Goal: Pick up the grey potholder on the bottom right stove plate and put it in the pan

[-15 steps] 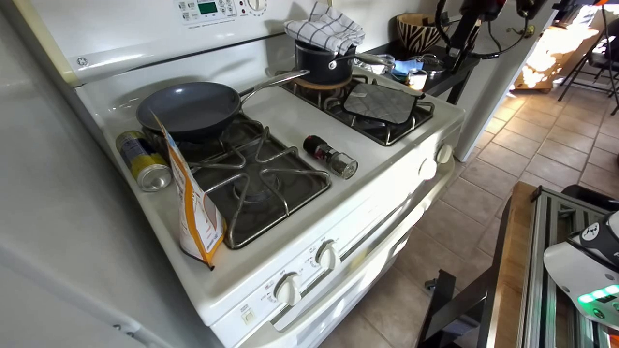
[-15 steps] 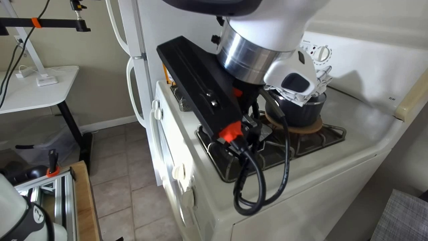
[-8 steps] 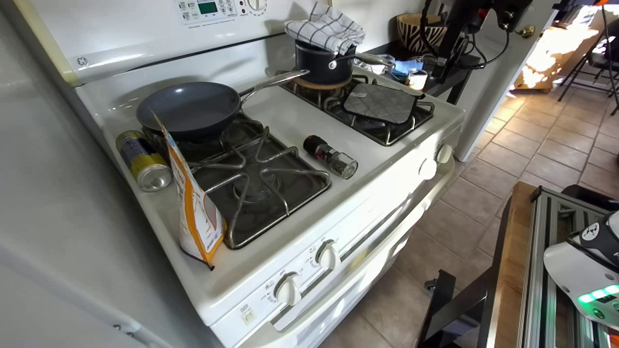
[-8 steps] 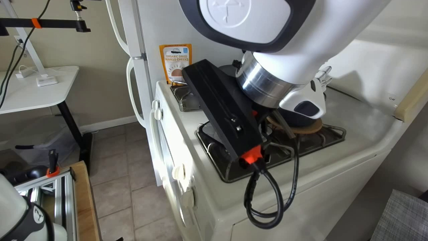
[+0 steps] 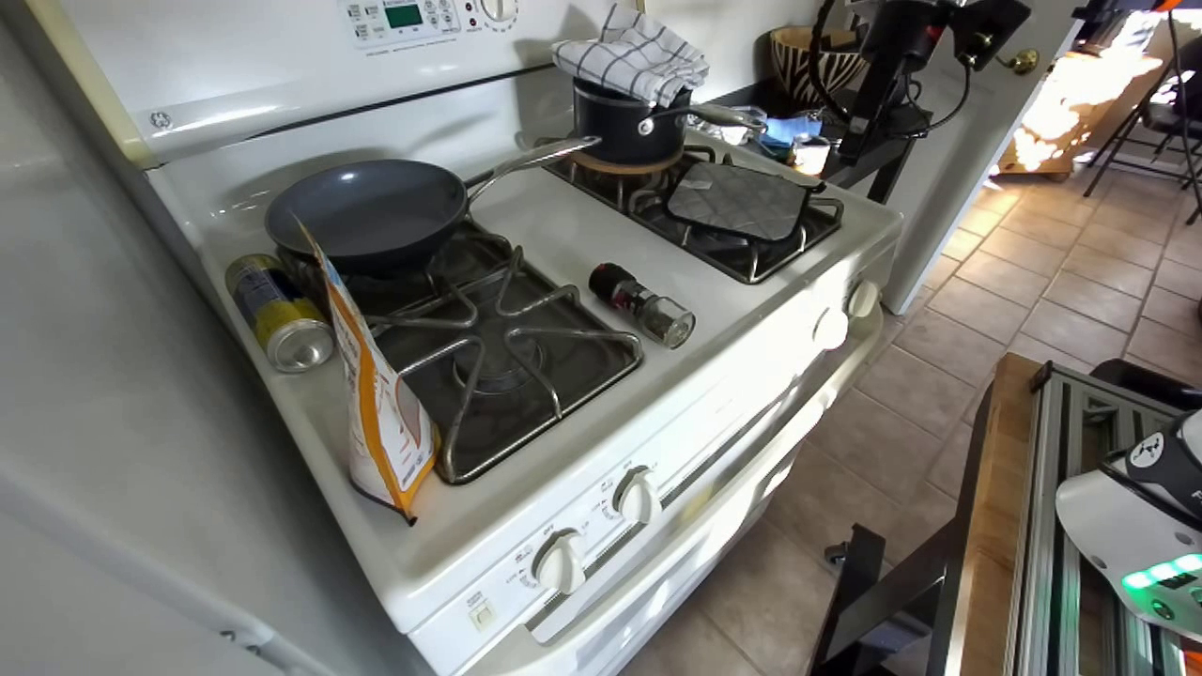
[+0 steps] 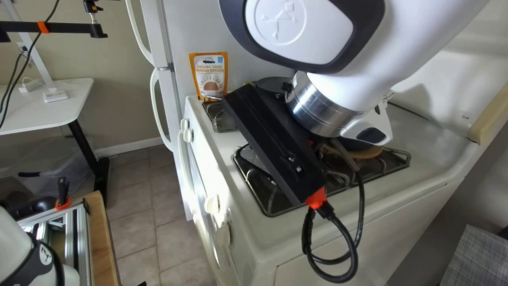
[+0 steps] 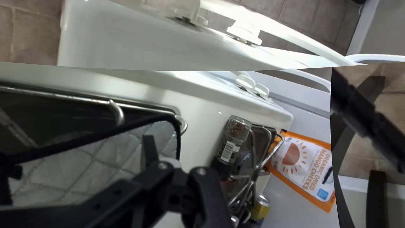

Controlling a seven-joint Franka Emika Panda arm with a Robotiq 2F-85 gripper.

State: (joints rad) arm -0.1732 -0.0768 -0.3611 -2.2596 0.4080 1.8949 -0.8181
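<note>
One grey potholder (image 5: 738, 200) lies on the stove plate (image 5: 742, 255) — tool (image 7: 81, 162) spread wide.

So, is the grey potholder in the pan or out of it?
Out: in an exterior view the grey potholder lies on the stove plate, apart from the pan.

Cloth, metal, gloss
The potholder (image 5: 739, 199) is quilted cloth, the towel (image 5: 634, 58) creased cloth; the pan (image 5: 371, 208) looks smooth, its handle (image 5: 554, 152) and the grate (image 7: 63, 96) shiny metal, the stove (image 5: 577, 221) glossy.
</note>
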